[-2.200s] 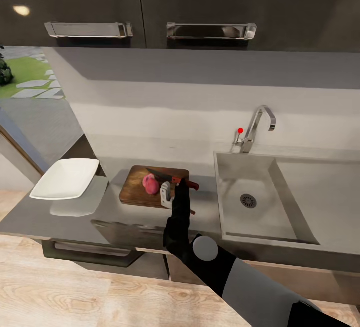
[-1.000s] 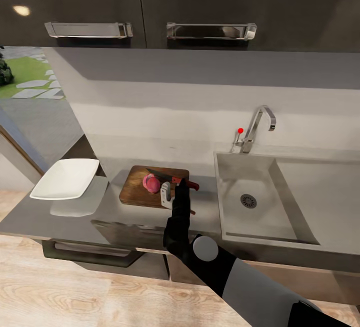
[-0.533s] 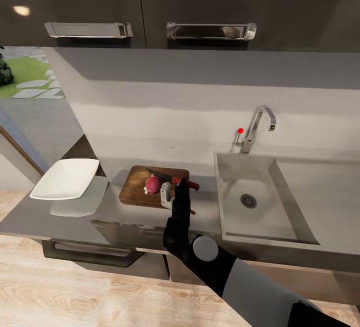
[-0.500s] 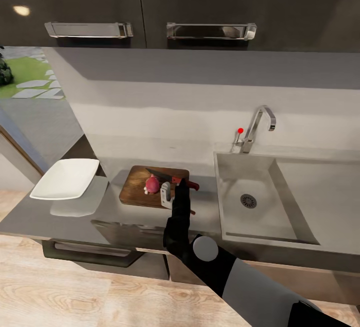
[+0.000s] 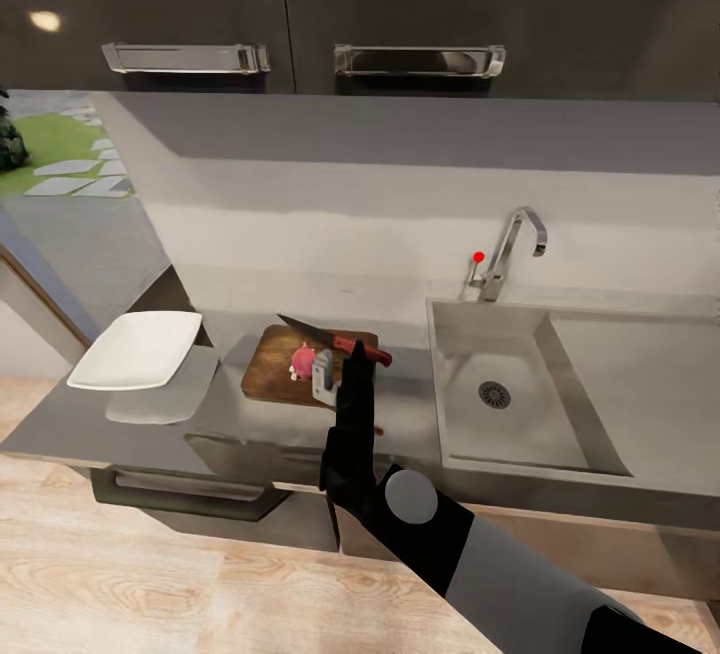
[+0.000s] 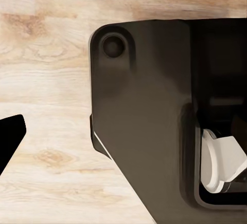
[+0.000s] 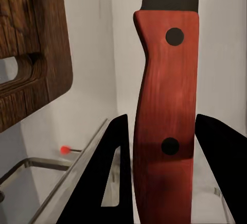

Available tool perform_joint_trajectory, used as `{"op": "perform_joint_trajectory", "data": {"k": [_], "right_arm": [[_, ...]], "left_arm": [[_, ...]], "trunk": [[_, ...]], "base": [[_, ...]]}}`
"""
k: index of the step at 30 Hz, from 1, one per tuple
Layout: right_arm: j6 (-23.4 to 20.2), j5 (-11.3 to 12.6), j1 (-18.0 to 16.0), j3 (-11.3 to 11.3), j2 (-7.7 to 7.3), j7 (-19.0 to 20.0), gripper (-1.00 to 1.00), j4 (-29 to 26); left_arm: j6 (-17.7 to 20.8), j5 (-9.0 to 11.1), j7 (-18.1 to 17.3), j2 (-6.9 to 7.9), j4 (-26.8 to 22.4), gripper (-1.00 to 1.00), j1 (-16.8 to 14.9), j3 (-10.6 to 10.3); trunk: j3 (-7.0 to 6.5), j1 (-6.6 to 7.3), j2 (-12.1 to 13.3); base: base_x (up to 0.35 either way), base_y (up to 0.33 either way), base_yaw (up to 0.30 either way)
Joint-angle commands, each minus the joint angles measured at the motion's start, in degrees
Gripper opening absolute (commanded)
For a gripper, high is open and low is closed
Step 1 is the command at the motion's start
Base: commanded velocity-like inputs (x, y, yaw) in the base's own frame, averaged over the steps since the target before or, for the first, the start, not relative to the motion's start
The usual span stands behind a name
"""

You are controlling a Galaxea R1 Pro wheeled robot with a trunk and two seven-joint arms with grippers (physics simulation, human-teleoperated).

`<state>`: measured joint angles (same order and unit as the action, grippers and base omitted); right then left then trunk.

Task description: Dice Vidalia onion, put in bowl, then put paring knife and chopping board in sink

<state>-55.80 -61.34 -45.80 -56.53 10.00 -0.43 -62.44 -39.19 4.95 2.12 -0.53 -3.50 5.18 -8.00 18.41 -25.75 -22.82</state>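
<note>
Paring knife (image 7: 165, 106) blade tip beyond the picture's edge

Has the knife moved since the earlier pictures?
Yes. The knife has lifted; its blade tip now reaches past the board's far edge.

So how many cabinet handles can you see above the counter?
2. Both are steel bar handles on the dark upper cabinets: the left handle sits above the bowl, and the right handle sits above the gap between the chopping board and the sink.
</note>
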Motion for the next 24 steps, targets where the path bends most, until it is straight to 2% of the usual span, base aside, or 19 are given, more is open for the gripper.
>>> {"op": "perform_joint_trajectory", "data": {"k": [1, 8, 13, 20, 22, 23, 24], "right_arm": [[-0.3, 0.1, -0.1, -0.2, 0.0, 0.0, -1.0, 0.0], [-0.3, 0.3, -0.1, -0.2, 0.0, 0.3, -1.0, 1.9], [-0.3, 2.1, -0.1, -0.2, 0.0, 0.4, -1.0, 4.9], [-0.2, 2.3, -0.1, -0.5, 0.0, 0.7, -1.0, 6.0], [-0.2, 2.3, -0.1, -0.8, 0.0, 0.7, -1.0, 6.0], [-0.2, 3.1, -0.1, -2.2, 0.0, 0.7, -1.0, 6.0], [-0.2, 3.2, -0.1, -2.4, 0.0, 0.8, -1.0, 6.0]], "left_arm": [[-0.1, 0.5, 0.2, 0.0, -0.1, 1.0, 0.0, -0.5], [0.0, 0.5, 0.2, 0.0, -0.1, 1.0, 0.0, -0.5], [0.0, 0.5, 0.2, 0.0, -0.1, 1.0, 0.0, -0.5], [0.0, 0.5, 0.2, 0.0, -0.1, 1.0, 0.0, -0.4], [0.0, 0.5, 0.2, 0.0, -0.1, 1.0, 0.0, -0.4], [0.0, 0.5, 0.2, 0.0, -0.1, 1.0, 0.0, -0.4], [0.0, 0.5, 0.2, 0.0, -0.1, 1.0, 0.0, -0.4]], "trunk": [[0.09, -0.03, -0.1], [0.09, -0.03, -0.1], [0.09, -0.03, -0.1], [0.09, -0.03, -0.1], [0.09, -0.03, -0.1], [0.09, -0.03, -0.1], [0.09, -0.03, -0.1]], "base": [[-0.013, 0.0, 0.0], [-0.003, 0.0, 0.0], [0.0, 0.0, 0.0], [0.0, 0.0, 0.0], [0.0, 0.0, 0.0], [0.0, 0.0, 0.0], [0.0, 0.0, 0.0]]}}
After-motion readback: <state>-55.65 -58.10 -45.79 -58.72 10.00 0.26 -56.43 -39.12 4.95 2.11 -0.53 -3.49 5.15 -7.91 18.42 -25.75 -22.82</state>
